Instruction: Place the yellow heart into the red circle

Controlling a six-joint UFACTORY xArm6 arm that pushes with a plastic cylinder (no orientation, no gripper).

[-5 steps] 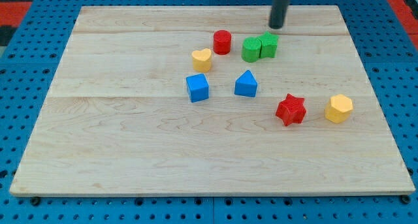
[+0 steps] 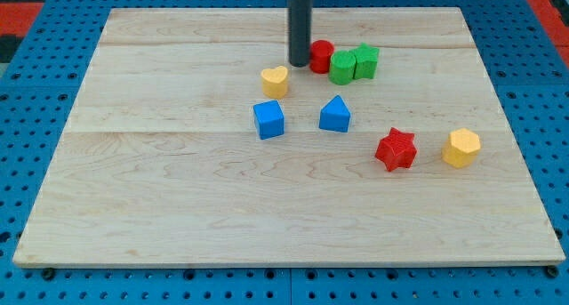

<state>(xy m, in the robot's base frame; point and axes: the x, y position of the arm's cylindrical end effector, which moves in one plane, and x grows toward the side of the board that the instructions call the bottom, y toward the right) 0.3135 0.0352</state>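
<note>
The yellow heart (image 2: 276,80) lies on the wooden board, left of centre near the view's top. The red circle (image 2: 322,56), a short red cylinder, stands up and to the right of it, touching a green cylinder (image 2: 342,68). My tip (image 2: 299,64) is down on the board, right against the red circle's left side, and above and slightly right of the yellow heart, a small gap away from it.
A green star block (image 2: 365,61) touches the green cylinder on its right. A blue cube (image 2: 268,119) and a blue triangular block (image 2: 335,115) lie below the heart. A red star (image 2: 396,149) and a yellow hexagon (image 2: 461,148) sit at the right.
My tip has moved left from above the green blocks to the red circle's left side. The red circle has shifted right, now against the green cylinder.
</note>
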